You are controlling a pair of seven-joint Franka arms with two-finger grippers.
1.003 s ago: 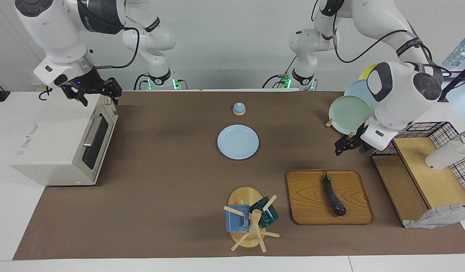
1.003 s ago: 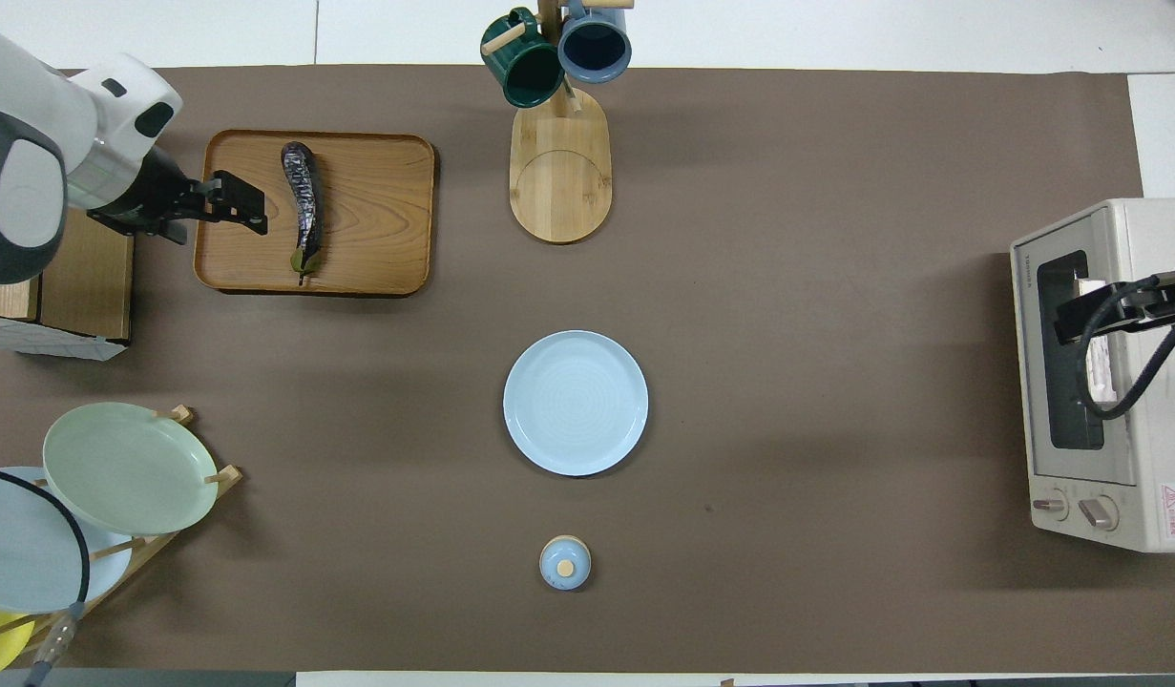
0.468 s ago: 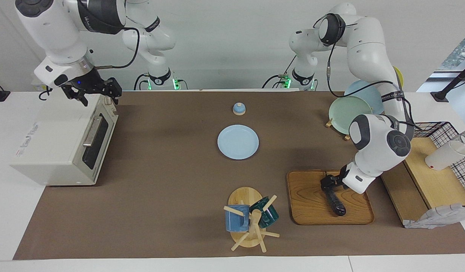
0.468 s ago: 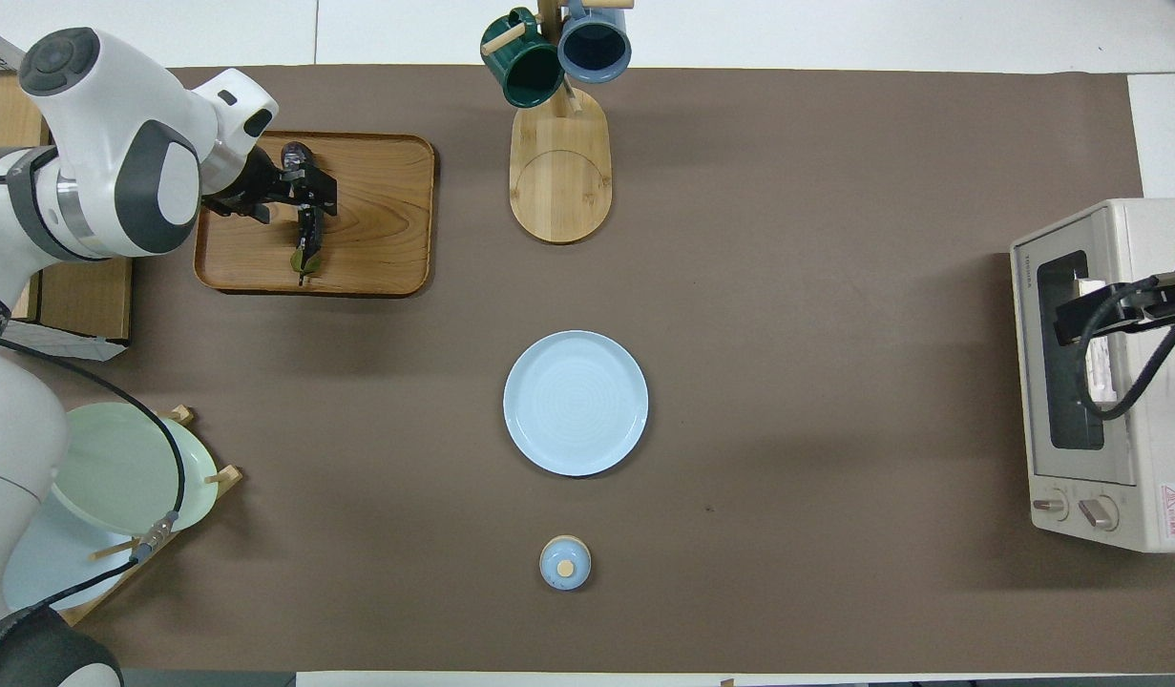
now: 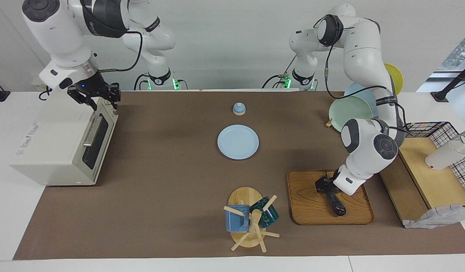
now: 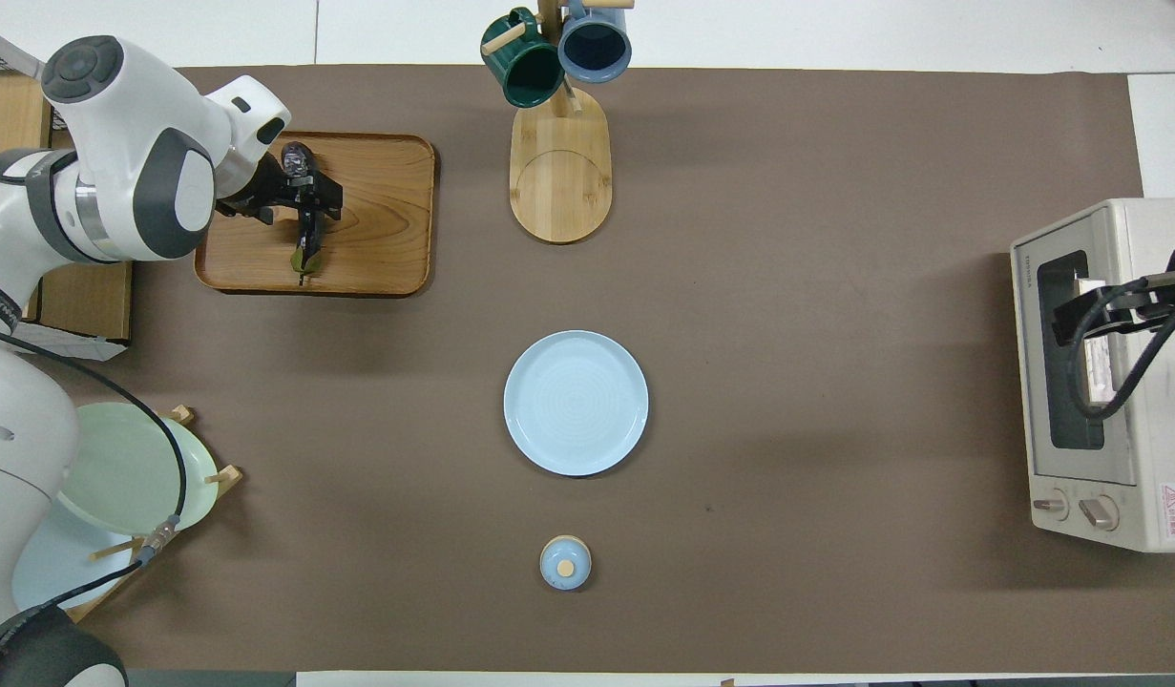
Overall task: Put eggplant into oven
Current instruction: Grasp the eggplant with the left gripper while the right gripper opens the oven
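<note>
- Facing view: the eggplant is seen lying on the wooden tray at the left arm's end of the table, well apart from the oven.
- The left gripper is lowered onto the eggplant's stem half, jaws apart and not yet clamped. It is judged the arm for the pick.
- The right gripper is held over the oven's top front edge. The oven door appears shut.
- Overhead view: the eggplant is shown with its long axis running from nearer to farther from the robots, stem nearer.
- The left gripper is set across that axis, over the tray.
- How low the gripper sits is not shown here.
- The right gripper covers part of the oven.
</note>
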